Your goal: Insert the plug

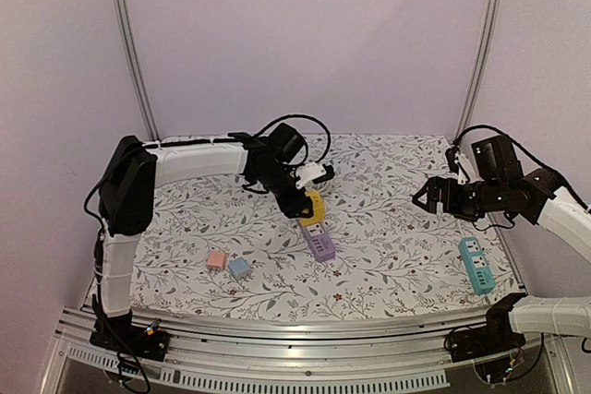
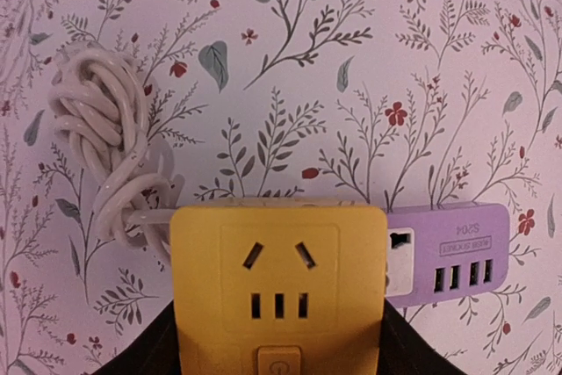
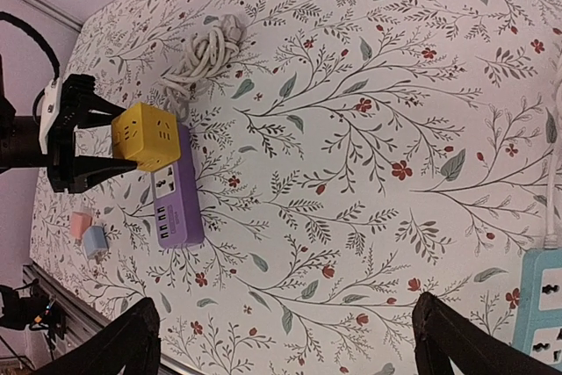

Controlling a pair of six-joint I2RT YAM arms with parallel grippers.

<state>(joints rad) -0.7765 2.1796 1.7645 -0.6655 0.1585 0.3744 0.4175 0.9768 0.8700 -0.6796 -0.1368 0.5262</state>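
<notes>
The plug is a yellow cube [image 1: 314, 208] with socket holes on its face. My left gripper [image 1: 307, 202] is shut on the cube's sides, and its dark fingers [image 2: 145, 353] flank the yellow cube [image 2: 279, 278] in the left wrist view. The cube sits over the far end of a purple power strip [image 1: 319, 243], touching or just above it; I cannot tell which. The purple strip [image 2: 448, 256] shows one white socket and several USB ports, with a coiled white cord trailing from it. My right gripper [image 3: 285, 335] hangs open and empty over bare cloth at the right.
A teal power strip [image 1: 476, 265] lies near the right edge, under the right arm. A pink adapter [image 1: 217, 260] and a blue adapter [image 1: 239, 268] sit at the front left. The floral cloth [image 1: 397, 256] covers the table, with walls behind.
</notes>
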